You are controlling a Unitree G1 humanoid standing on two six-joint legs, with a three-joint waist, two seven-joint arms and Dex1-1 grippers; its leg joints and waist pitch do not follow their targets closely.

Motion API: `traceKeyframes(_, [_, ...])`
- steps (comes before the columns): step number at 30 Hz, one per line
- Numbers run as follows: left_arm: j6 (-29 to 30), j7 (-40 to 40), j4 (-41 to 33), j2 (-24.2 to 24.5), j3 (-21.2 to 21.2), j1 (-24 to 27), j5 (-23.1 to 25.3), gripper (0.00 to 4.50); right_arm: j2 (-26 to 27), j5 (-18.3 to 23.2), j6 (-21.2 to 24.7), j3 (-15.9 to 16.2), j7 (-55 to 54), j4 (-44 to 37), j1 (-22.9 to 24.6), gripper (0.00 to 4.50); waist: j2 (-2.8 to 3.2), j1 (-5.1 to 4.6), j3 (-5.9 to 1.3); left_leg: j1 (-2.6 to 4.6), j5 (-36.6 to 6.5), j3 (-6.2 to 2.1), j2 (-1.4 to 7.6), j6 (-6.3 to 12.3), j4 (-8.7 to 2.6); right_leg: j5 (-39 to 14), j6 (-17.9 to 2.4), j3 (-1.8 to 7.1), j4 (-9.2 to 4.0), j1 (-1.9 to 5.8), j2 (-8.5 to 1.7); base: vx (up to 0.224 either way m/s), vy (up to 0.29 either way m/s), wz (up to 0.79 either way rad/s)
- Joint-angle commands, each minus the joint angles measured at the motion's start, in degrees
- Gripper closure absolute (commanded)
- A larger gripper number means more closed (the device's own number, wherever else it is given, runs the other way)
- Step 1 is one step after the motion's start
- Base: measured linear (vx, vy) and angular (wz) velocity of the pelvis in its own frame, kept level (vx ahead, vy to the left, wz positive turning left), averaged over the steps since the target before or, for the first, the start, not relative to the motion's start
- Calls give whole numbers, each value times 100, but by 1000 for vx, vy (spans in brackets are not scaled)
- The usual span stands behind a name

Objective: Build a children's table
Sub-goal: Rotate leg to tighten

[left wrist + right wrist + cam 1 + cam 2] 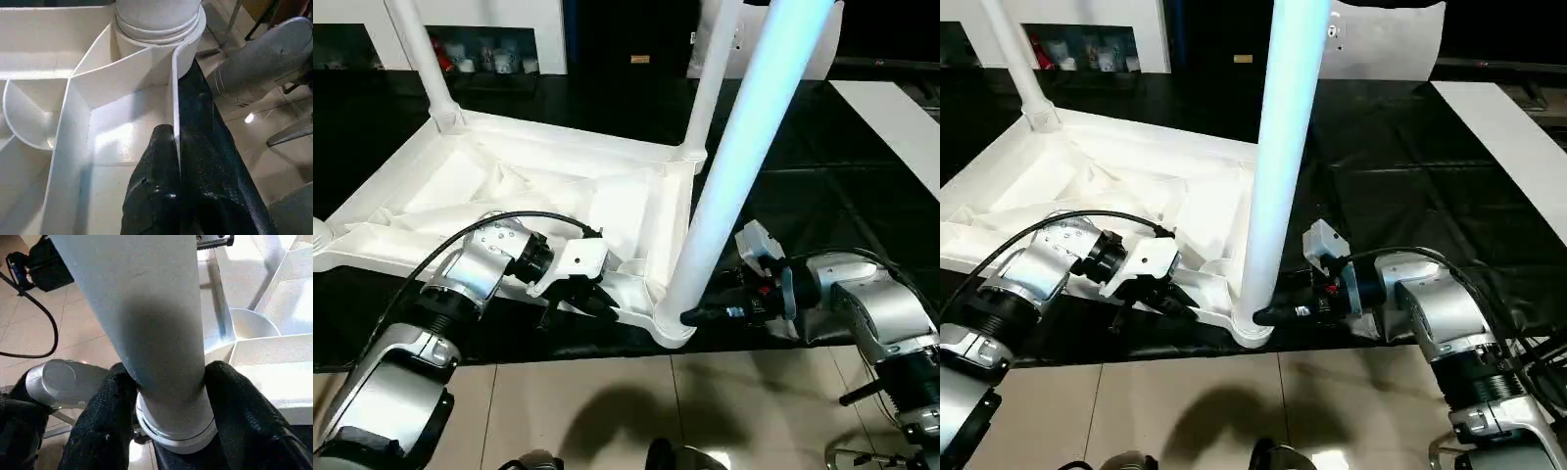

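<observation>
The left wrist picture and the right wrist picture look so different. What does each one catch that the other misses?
Left wrist view alone: the left gripper pinching the thin side wall of the upturned tabletop, one finger each side. Right wrist view alone: the right gripper clasping the near leg just above its base, with a black cable on the tiled floor. Both share that leg's corner socket and the ribbed underside.

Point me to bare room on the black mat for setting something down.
Free: the black mat between the table top and the flat white board. Crowded: the near corner, where the left gripper pinches the rim and the right gripper clamps the leg.
</observation>
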Motion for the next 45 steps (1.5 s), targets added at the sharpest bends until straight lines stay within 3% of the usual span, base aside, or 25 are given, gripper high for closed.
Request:
traceKeyframes(1, [-20, -80, -203, -40, -97, -34, -27, 450, 63, 162, 104, 111, 166, -123, -28, 256, -37, -27, -530, -24, -262, 12, 118, 673, -332, -2320, -423, 356, -351, 498, -373, 0, 0, 0])
traceKeyframes(5, [187, 162, -217, -86, -45, -30, 5, 450, 151, 278, 291, 43, -15, -307, 73, 257, -38, -29, -524, -21, -252, 8, 122, 668, -334, -2288, -441, 353, -348, 494, -365, 0, 0, 0])
traceKeyframes(8, [760, 647, -272, -231, 85, -51, 30, 450, 276, 306, 501, -27, -410, -607, 244, 257, -39, -42, -507, -11, -331, 13, 112, 581, -343, -2502, -351, 350, -389, 490, -360, 0, 0, 0])
traceKeyframes(10, [1427, 1114, -397, -465, 281, -74, -81, 450, 481, 86, 645, -50, -1114, -900, 384, 257, -35, -42, -479, 24, -432, 11, 100, 509, -345, -2727, -294, 337, -438, 458, -365, 0, 0, 0])
traceKeyframes(11, [1591, 1253, -431, -543, 326, -87, -105, 450, 569, 11, 788, -52, -1361, -964, 395, 257, -52, -77, -485, -11, -464, 1, 67, 459, -345, -2863, -221, 313, -445, 493, -363, 0, 0, 0])
traceKeyframes(15, [2197, 1973, -491, -952, 529, -208, -168, 450, 1101, -300, 1221, -168, -2506, -1060, 383, 257, -65, -211, -466, -49, -524, -6, 17, 404, -327, -3060, -30, 270, -510, 496, -332, 0, 0, 0])
traceKeyframes(19, [2605, 2568, -460, -1288, 646, -312, -131, 450, 1628, -623, 1511, -322, -3611, -909, 288, 261, -37, -355, -463, -37, -671, -4, -44, 463, -295, -3294, 179, 212, -596, 471, -304, 0, 0, 0])
traceKeyframes(21, [2810, 3084, -379, -1498, 747, -408, -49, 450, 2016, -786, 1649, -474, -4404, -798, 210, 262, -24, -406, -467, -36, -660, -11, -42, 440, -290, -3272, 180, 184, -617, 457, -284, 0, 0, 0])
traceKeyframes(22, [2975, 3606, -316, -1707, 874, -500, -5, 450, 2470, -866, 1722, -653, -5121, -693, 110, 262, -20, -436, -469, -30, -687, -11, -49, 434, -287, -3289, 198, 173, -630, 456, -287, 0, 0, 0])
traceKeyframes(25, [2957, 3880, -307, -1796, 896, -549, 76, 450, 2846, -653, 1608, -800, -5273, -643, 36, 262, 16, -475, -505, -50, -577, -51, 12, 527, -315, -2867, 33, 187, -576, 499, -329, 0, 0, 0])
traceKeyframes(26, [2939, 3867, -317, -1778, 893, -539, 82, 450, 2858, -674, 1508, -801, -5287, -638, 35, 194, 16, -471, -519, -55, -451, -59, 37, 616, -324, -2534, -95, 227, -520, 506, -333, 0, 0, 0])
traceKeyframes(29, [2919, 3833, -368, -1704, 867, -500, 93, 450, 2868, -768, 1387, -824, -5366, -663, 50, 187, 6, -471, -533, -68, -171, -60, 72, 818, -319, -1909, -468, 296, -395, 509, -357, 0, 0, 0])
traceKeyframes(33, [2678, 3598, -424, -1454, 781, -401, 166, 450, 2716, -808, 1267, -938, -5280, -776, 162, 134, 10, -444, -546, -70, 103, -44, 76, 1011, -311, -1498, -724, 337, -315, 519, -372, 0, 0, 0])
traceKeyframes(34, [2623, 3563, -418, -1414, 767, -386, 175, 450, 2663, -805, 1216, -961, -5255, -784, 183, 134, -18, -442, -541, -62, 112, -38, 85, 1052, -315, -1477, -766, 342, -315, 518, -375, 0, 0, 0])
traceKeyframes(35, [2461, 3436, -395, -1312, 737, -345, 182, 450, 2447, -796, 1087, -946, -5026, -821, 257, 111, 16, -421, -530, -58, 81, -44, 86, 1056, -317, -1532, -778, 339, -317, 517, -384, 0, 0, 0])
traceKeyframes(41, [1975, 2803, -373, -994, 592, -215, 168, 450, 1762, -606, 790, -971, -4082, -893, 408, 68, 4, -416, -500, -48, -274, -22, 76, 995, -327, -1914, -658, 343, -380, 531, -362, 0, 0, 0])
traceKeyframes(45, [1398, 1949, -328, -608, 322, -141, 114, 450, 806, -288, 678, -970, -2651, -874, 489, 49, 4, -384, -511, -43, -303, -33, 98, 1011, -325, -1963, -638, 344, -374, 530, -373, 0, 0, 0])
